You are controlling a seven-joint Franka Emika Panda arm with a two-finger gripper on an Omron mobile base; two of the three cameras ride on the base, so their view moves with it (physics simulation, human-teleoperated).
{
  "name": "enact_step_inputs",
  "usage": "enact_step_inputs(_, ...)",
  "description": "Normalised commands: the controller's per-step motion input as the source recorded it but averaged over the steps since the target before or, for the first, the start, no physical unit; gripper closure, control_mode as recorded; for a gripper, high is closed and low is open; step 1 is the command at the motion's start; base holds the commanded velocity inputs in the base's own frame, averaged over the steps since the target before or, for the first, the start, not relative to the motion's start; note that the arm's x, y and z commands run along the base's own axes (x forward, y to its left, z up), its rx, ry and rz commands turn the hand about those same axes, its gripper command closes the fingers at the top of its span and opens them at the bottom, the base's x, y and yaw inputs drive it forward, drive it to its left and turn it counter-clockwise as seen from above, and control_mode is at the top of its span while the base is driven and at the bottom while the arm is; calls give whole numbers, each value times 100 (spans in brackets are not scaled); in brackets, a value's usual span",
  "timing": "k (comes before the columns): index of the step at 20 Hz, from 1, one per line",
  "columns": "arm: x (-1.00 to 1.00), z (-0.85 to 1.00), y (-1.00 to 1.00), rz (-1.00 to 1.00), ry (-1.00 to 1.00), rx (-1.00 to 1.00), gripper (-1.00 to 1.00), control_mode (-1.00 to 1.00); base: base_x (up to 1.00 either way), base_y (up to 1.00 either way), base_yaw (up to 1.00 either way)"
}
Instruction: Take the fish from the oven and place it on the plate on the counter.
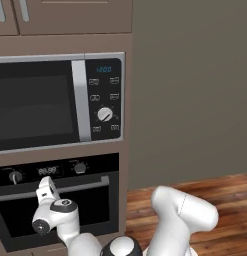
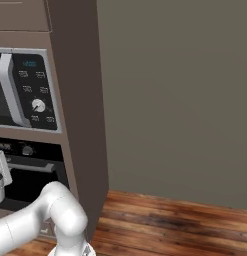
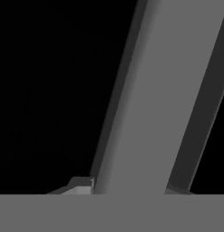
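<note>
Oven [image 1: 55, 210] handle [image 3: 154, 95] between the jaws

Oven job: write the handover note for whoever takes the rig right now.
Gripper: up against the oven handle, with the bar between its finger tips in the hand view; whether the grip has fully closed cannot be told.
Oven: door shut, below the microwave.
Fish and plate: cannot be seen from here.
Done: arm brought to the handle.
Left: pull the door open, take the fish out, drive to the counter, set it on the plate.
</note>
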Motion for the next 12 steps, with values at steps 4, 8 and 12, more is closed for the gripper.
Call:
enact_step_inputs(4, -57, -24, 1, 0, 2, 1, 100, -100, 0, 0, 0)
enact_step_inputs(8, -93, -34, 0, 0, 3, 3, 100, -100, 0, 0, 0)
enact_step_inputs(12, -100, -48, 0, 0, 6, 4, 100, -100, 0, 0, 0)
